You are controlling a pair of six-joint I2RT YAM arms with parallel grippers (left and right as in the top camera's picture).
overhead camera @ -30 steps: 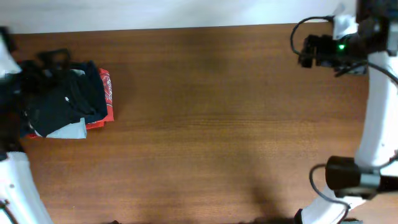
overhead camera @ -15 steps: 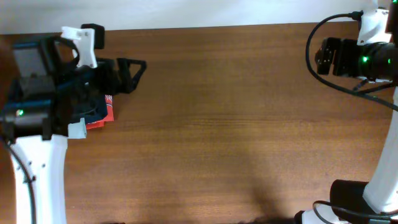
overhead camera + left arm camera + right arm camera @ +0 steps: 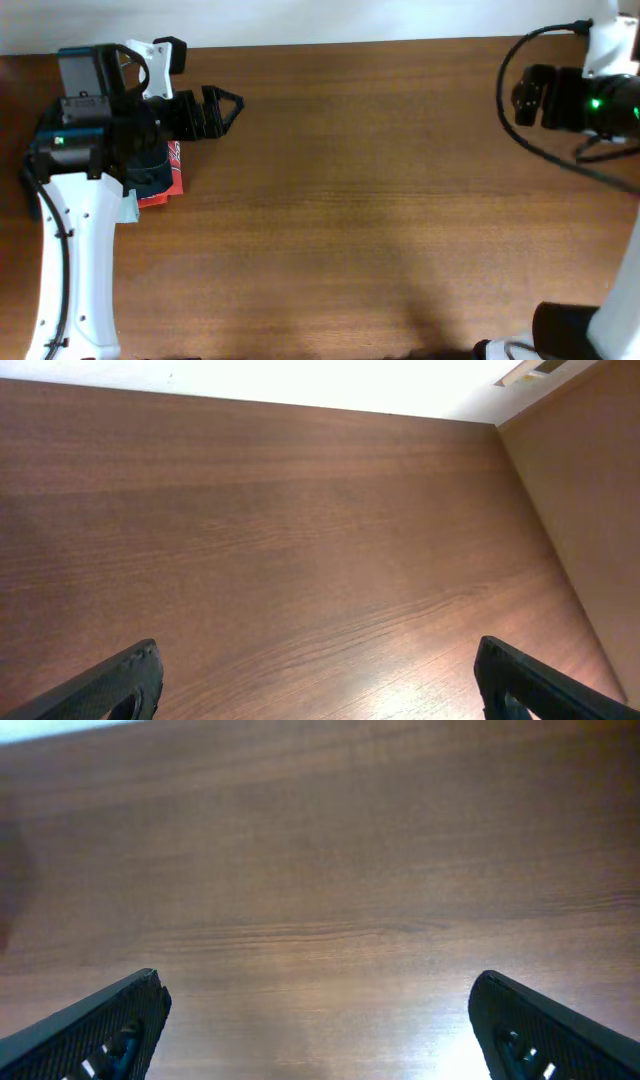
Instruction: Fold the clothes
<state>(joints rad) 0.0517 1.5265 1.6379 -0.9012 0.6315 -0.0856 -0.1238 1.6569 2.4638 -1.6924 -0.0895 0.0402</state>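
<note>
The black T-shirt is hidden under my left arm, on the folded pile at the table's far left. Only the pile's navy edge point(image 3: 155, 178), red-orange edge point(image 3: 172, 182) and light grey corner point(image 3: 129, 209) show. My left gripper point(image 3: 216, 109) is open and empty, just right of the pile, pointing right. In the left wrist view its jaws point(image 3: 320, 685) are spread wide over bare wood. My right gripper point(image 3: 523, 96) is at the far right back of the table. In the right wrist view its jaws point(image 3: 320, 1025) are open and empty over bare wood.
The brown wooden table point(image 3: 380, 220) runs from the pile to the right arm. Its back edge meets a white wall point(image 3: 330, 20). A wooden side panel point(image 3: 590, 490) shows at the right of the left wrist view.
My left arm has swung in over the pile, and its gripper has moved right past the pile's edge. The right arm has drawn back toward the right edge.
</note>
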